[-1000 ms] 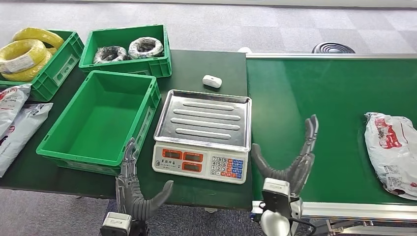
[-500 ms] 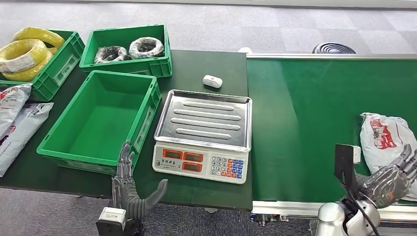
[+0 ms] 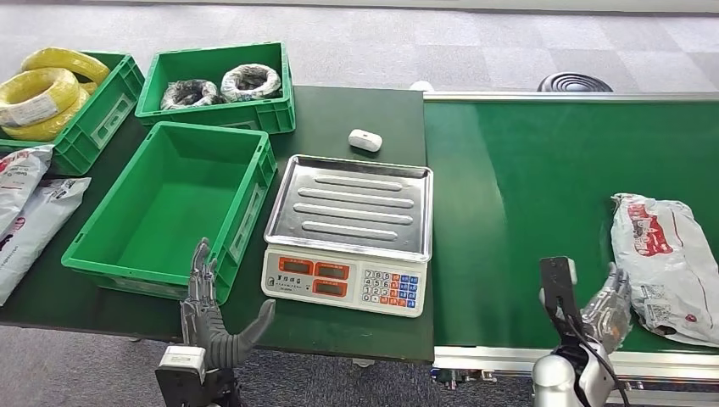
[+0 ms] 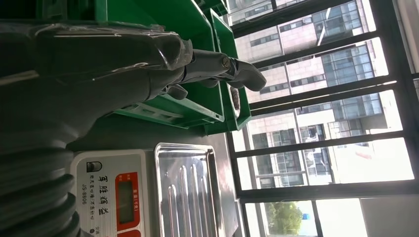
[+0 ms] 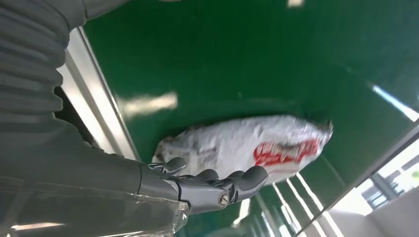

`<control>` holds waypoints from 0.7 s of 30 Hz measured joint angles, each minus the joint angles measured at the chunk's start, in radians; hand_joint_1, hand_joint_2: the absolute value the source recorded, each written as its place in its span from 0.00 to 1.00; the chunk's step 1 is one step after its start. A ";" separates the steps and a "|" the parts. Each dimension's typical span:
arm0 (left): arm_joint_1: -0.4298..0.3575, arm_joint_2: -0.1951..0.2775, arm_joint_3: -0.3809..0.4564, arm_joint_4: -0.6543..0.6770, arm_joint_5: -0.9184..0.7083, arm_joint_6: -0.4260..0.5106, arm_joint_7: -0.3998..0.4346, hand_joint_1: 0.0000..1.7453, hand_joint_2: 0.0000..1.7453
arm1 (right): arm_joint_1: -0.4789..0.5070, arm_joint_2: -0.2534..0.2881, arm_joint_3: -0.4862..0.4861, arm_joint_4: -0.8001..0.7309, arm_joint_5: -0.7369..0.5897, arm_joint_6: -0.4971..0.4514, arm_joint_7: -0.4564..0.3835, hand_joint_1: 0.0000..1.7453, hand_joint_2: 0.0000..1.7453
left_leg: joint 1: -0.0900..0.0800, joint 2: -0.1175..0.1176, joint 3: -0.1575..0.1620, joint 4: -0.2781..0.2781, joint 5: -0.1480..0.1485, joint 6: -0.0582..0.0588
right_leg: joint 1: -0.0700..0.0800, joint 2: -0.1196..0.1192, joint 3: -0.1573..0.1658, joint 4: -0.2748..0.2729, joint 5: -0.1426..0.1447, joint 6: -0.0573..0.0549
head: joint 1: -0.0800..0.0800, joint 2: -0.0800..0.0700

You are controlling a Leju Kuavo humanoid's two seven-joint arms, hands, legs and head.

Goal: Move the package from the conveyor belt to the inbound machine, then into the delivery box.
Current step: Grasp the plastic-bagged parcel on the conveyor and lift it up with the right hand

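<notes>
A white package with red print lies on the green conveyor belt at the far right. My right hand hovers at the belt's front edge, just beside the package's near left end, fingers spread and holding nothing. The right wrist view has those fingers stretched out in front of the package. The inbound machine, a scale with a steel tray, stands left of the belt. Left of it sits an empty green delivery box. My left hand is open below the box's front corner.
At the back left, green bins hold yellow cable coils and dark wrapped coils. More white packages lie at the table's left edge. A small white device rests behind the scale. A metal rail borders the belt's front.
My right hand has swung from beside the scale across to the package's near end. The package has drifted a little left on the belt. My left hand has sunk slightly.
</notes>
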 joint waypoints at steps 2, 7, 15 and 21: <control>0.001 -0.004 0.008 0.000 -0.001 -0.004 0.000 0.00 1.00 | 0.000 0.005 0.046 0.022 0.020 0.003 0.028 0.00 1.00 | 0.000 0.000 0.000 0.000 0.000 0.000 | 0.000 0.000 0.000 0.000 0.000 0.000 | 0.000 0.000; 0.004 -0.015 0.023 0.004 -0.010 -0.011 0.000 0.00 1.00 | 0.006 0.007 0.112 0.069 0.034 -0.053 0.085 0.00 1.00 | 0.000 0.000 0.000 0.000 0.000 0.000 | -0.001 0.000 0.000 0.000 0.000 0.000 | 0.000 0.000; 0.000 -0.018 0.041 0.025 -0.007 -0.033 0.000 0.00 1.00 | 0.036 -0.042 0.065 0.069 -0.007 -0.107 0.124 0.00 1.00 | -0.001 0.000 0.000 0.000 0.000 0.000 | -0.001 0.000 0.000 -0.001 0.000 0.000 | 0.000 0.000; -0.011 -0.023 0.051 0.045 0.002 -0.050 0.000 0.00 1.00 | 0.039 -0.088 -0.015 0.074 -0.015 -0.127 0.124 0.00 1.00 | -0.001 0.000 0.000 0.000 0.000 0.000 | -0.001 0.000 0.000 -0.001 0.000 0.000 | 0.000 0.000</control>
